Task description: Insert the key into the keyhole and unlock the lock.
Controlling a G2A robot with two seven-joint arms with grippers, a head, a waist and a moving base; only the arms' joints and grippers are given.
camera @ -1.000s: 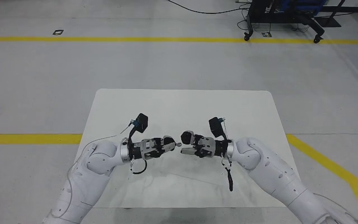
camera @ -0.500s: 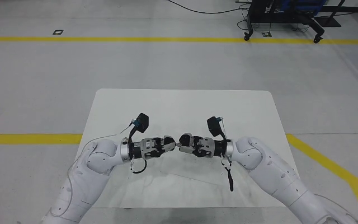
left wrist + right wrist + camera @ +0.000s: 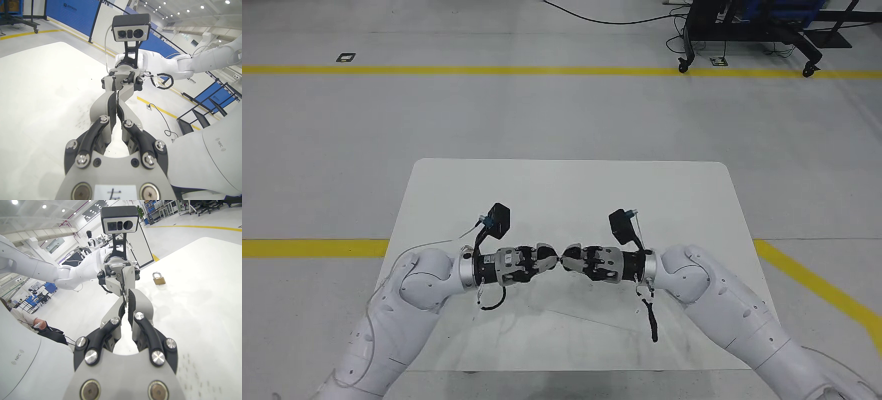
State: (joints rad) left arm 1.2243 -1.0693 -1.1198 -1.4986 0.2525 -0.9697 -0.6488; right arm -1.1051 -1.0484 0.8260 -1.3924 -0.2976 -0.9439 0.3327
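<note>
Left claw [image 3: 116, 103] and right claw [image 3: 126, 300] both pinch the key [image 3: 123, 290]; padlock [image 3: 158, 279] sits untouched; I must insert and turn it.

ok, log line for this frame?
left end effector: shut | right end effector: shut, tip-to-tip with left above table | padlock: lying on table, untouched

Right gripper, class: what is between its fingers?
A thin metal sliver, likely the key, shows between the pads of the shut right gripper, reaching the left gripper. The pads cover its remainder.
</note>
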